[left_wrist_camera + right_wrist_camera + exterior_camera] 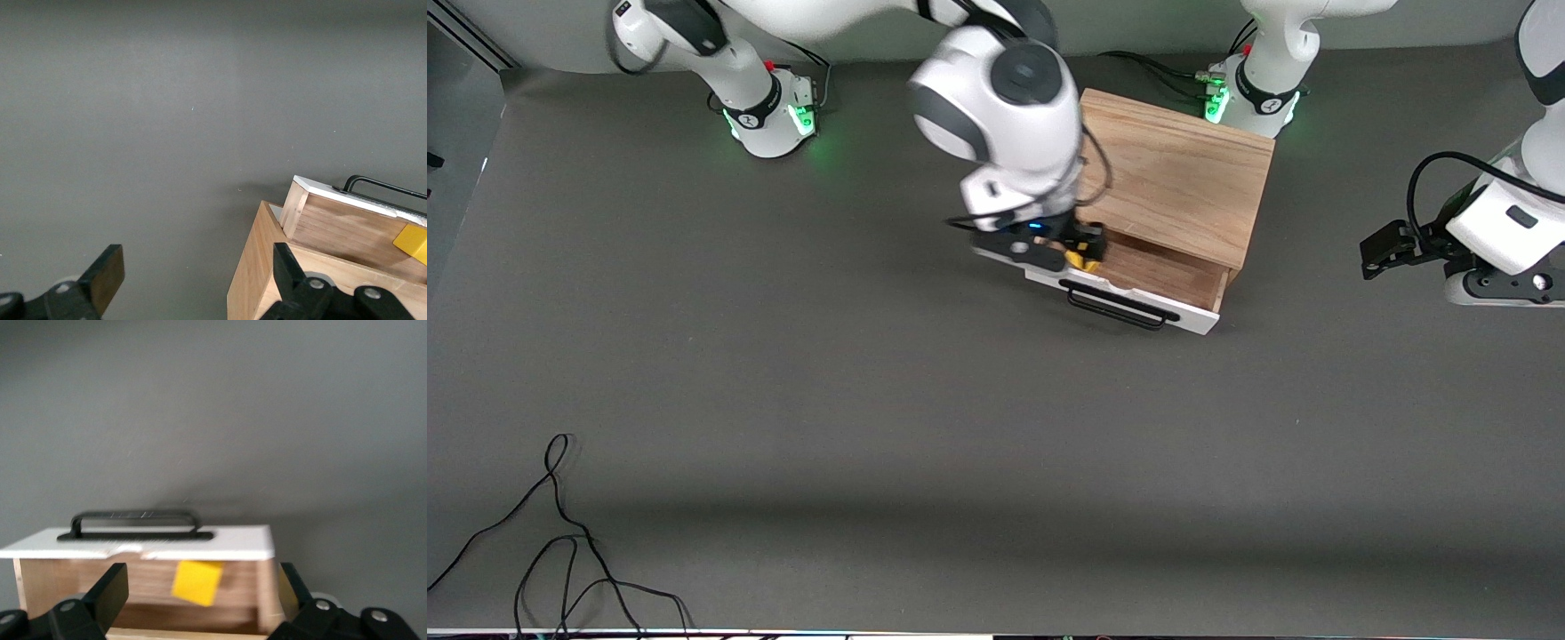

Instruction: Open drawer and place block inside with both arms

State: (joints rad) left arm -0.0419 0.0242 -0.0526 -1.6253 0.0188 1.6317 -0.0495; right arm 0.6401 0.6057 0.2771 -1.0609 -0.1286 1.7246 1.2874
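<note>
A: What sat nearest the front cam?

B: A loose black cable (560,542) on the grey table (871,400), well apart from both grippers, toward the right arm's end.

A: Then?

B: The drawer (1138,289), pulled open out of the light-oak box (1183,178). White front panel w/ the black bar handle (1116,307) was the part closest to the cam; brown wood floor showed past it.

A: Right gripper?

B: The right gripper (1080,249) hung over the open drawer, at the end of it toward the right arm's base. Fingers (110,590) stood apart in the right wrist view, nothing clamped btw them.

A: And the block?

B: The block (197,582) was btw and just below those spread fingers, inside the drawer space, just past the inner face of the white panel. Looked tilted and blurred in that view; couldn't tell if it was resting on the floor or mid-air. Front cam showed only a bit of yellow under the gripper.

A: Left gripper?

B: The left gripper (1383,251) waited off toward the left arm's end, well apart from the box, over bare table. Its fingers (107,277) were wide apart too, holding nothing. From its wrist cam the box corner, drawer edge and a yellow sliver of the block lay just ahead of it.

A: Farthest?

B: Both arm bases (769,111), green lights on, along the table's edge by the box.
</note>
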